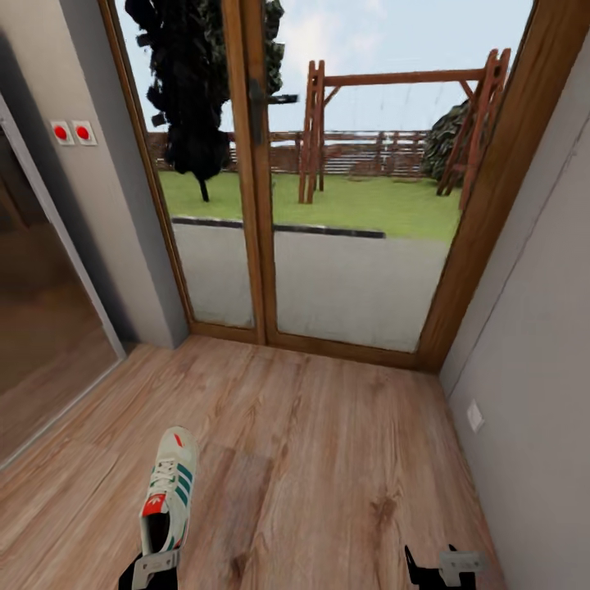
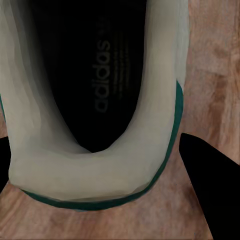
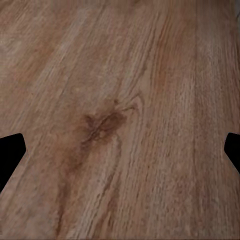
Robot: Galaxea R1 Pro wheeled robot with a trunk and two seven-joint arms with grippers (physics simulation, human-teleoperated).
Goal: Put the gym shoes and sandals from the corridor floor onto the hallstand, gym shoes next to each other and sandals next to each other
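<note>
One gym shoe (image 1: pixel 168 492), white with green stripes and a red-orange tongue label, points away from me at the lower left over the corridor floor (image 1: pixel 344 459). My left gripper (image 1: pixel 152 574) is shut on its heel. In the left wrist view the heel rim (image 2: pixel 90 170) sits between the dark fingers of the left gripper (image 2: pixel 95 142), with the printed insole visible inside. My right gripper (image 1: pixel 434 574) hangs open at the lower right above bare planks (image 3: pixel 125 75), and its tips frame the right gripper (image 3: pixel 120 145) gap. The sandals and the hallstand are out of view.
A wood-framed glass double door (image 1: pixel 262 246) closes the corridor straight ahead, with a garden beyond. A grey wall with an outlet (image 1: pixel 475 416) runs along the right. At the left are a grey wall with red switches (image 1: pixel 72 132) and a glossy panel (image 1: pixel 41 328).
</note>
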